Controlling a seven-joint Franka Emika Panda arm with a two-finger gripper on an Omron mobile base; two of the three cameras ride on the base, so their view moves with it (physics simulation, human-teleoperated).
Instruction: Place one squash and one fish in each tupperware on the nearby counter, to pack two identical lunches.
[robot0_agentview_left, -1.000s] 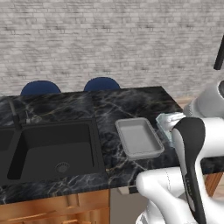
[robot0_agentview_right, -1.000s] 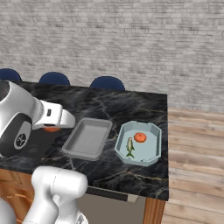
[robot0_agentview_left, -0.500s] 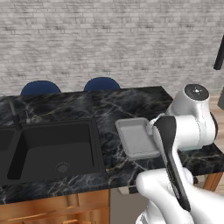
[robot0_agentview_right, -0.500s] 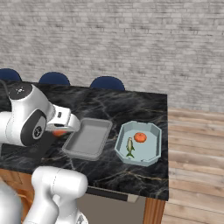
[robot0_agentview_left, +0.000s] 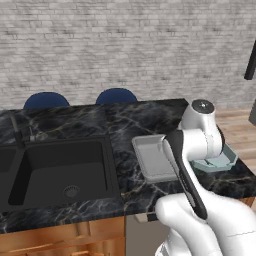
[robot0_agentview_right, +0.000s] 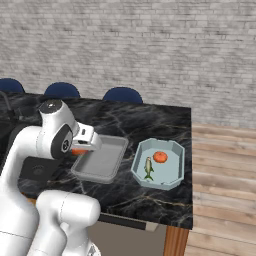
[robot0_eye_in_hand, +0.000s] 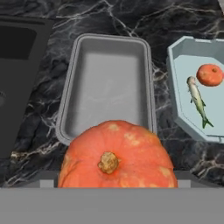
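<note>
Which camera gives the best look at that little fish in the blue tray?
The hand view: the fish lies unobstructed, head to tail, beside a squash. The right base view shows the same fish smaller. In the left base view the arm covers most of that tray.

squash (robot0_eye_in_hand: 117, 155) cut off below, hiding fingers, sink (robot0_eye_in_hand: 15, 74) cropped left

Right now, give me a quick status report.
Gripper carrying squash above grey tray. Blue tupperware already packed. Nothing blocking.
</note>
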